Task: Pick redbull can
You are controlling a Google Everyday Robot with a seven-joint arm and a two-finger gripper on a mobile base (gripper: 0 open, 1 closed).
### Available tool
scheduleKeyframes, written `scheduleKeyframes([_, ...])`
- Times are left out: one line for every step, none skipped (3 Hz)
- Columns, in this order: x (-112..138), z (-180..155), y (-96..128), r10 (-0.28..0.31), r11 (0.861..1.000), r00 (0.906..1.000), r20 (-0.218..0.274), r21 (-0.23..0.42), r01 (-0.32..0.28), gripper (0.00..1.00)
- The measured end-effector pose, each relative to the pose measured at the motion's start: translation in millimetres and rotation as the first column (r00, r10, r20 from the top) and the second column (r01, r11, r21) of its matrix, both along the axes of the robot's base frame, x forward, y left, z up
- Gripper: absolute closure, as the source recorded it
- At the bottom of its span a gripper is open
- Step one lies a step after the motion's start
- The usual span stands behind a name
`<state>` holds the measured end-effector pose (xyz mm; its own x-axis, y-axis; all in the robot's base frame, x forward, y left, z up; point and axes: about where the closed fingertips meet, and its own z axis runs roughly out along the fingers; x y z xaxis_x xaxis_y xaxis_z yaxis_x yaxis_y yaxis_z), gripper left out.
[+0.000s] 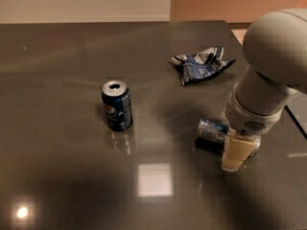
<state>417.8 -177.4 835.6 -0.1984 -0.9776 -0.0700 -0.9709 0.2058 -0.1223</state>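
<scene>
1. A dark blue Pepsi can (116, 105) stands upright left of centre on the glossy dark table (57, 51). Its top shows a dark opening, and what it holds cannot be seen.
2. The redbull can (212, 129) lies on its side at the right of the table, well apart from the Pepsi can.
3. The gripper (236, 155) hangs over the redbull can's middle and partly covers it. Whether the gripper is apart, together or clamped on the can cannot be told.
4. The pale arm (273, 75) is cut off by the right edge.
5. A crumpled blue-and-white foil bag (201, 63) lies flat beyond the redbull can.
6. Counted: two cans, one bag, one gripper.
</scene>
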Motion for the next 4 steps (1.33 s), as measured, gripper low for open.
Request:
scheduleKeyframes([-2,3,3,0.020,1.000,0.9998,0.001,-0.003,-0.020,0.47])
scheduleKeyframes([-5,10,6,0.052,0.999,0.9986,0.006,-0.002,-0.052,0.71])
scheduleKeyframes([-11,31,13,0.119,0.993,0.9927,0.021,0.006,-0.119,0.93])
scheduleKeyframes([-21,55,20,0.211,0.977,0.9766,0.040,0.001,-0.212,1.00])
